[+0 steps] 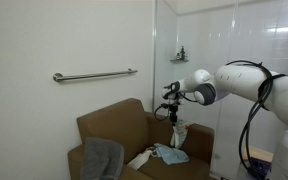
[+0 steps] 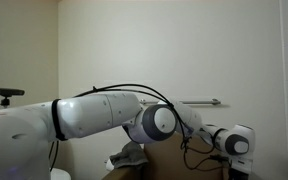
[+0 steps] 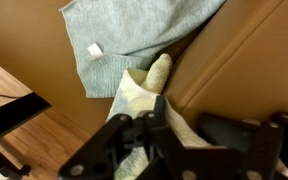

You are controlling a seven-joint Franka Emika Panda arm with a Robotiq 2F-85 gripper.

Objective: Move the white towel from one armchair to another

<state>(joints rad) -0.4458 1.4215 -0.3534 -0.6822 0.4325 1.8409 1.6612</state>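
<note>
The white towel (image 1: pixel 180 134) hangs from my gripper (image 1: pixel 173 108) above the seat of the brown armchair (image 1: pixel 114 122). In the wrist view my gripper (image 3: pixel 156 112) is shut on the white towel (image 3: pixel 160 70), which is bunched between the fingers and lifted over the brown seat (image 3: pixel 234 70). In an exterior view my arm (image 2: pixel 114 112) covers most of the scene, and the towel cannot be made out there. No other armchair is in view.
A light blue-grey cloth (image 1: pixel 170 154) lies on the seat and shows in the wrist view (image 3: pixel 134 30). A grey towel (image 1: pixel 102 157) drapes over the left armrest. A wall rail (image 1: pixel 94 74) runs above the chair. Wood floor (image 3: pixel 24 110) lies beside the chair.
</note>
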